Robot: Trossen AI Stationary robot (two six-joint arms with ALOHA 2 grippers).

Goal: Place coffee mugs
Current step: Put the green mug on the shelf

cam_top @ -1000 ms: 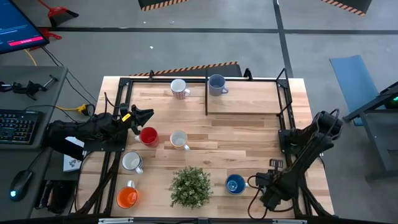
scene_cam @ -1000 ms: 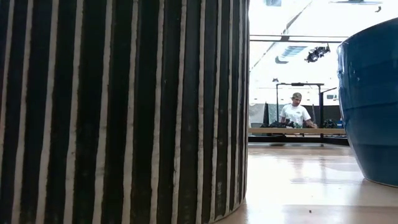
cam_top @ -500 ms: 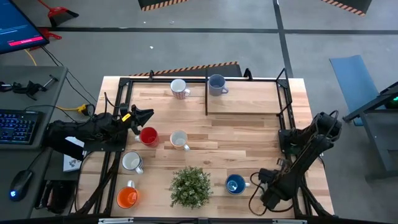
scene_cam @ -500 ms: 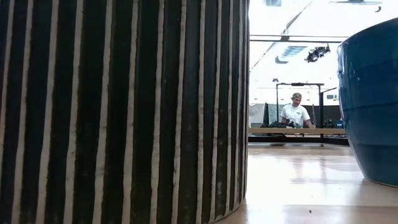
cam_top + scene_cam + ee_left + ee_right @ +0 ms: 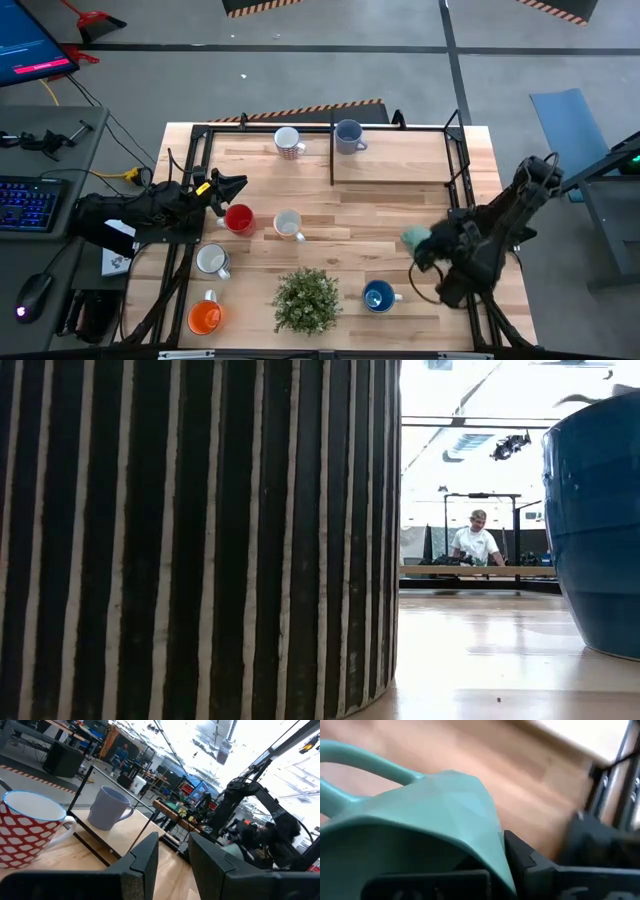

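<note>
My right gripper (image 5: 422,242) is shut on a green mug (image 5: 413,238), raised above the table's right half. A blue mug (image 5: 378,296) stands near the front edge beside it. My left gripper (image 5: 238,184) waits open at the table's left, just beyond a red mug (image 5: 239,218). A white mug (image 5: 288,225), a cream mug (image 5: 212,260) and an orange mug (image 5: 205,317) stand on the table. A red-patterned white mug (image 5: 289,143) stands at the back. A lavender-blue mug (image 5: 348,136) rests on a raised board (image 5: 400,165). My right gripper pinches the green mug's wall at the rim (image 5: 492,845), on the side away from the handle (image 5: 360,762). One finger (image 5: 430,882) is inside the mug and the other finger (image 5: 522,857) outside. The mug is lifted clear of the table.
A leafy potted plant (image 5: 306,299) stands at the front middle; its striped pot (image 5: 200,540) fills the low view beside the blue mug (image 5: 595,530). A black frame (image 5: 455,170) edges the table. A person (image 5: 475,540) is far off in the room.
My right gripper has risen from low at the near right corner and gone toward the far edge. The green mug, which did not show before, now hangs in it above the table. The blue mug has stayed in place.
</note>
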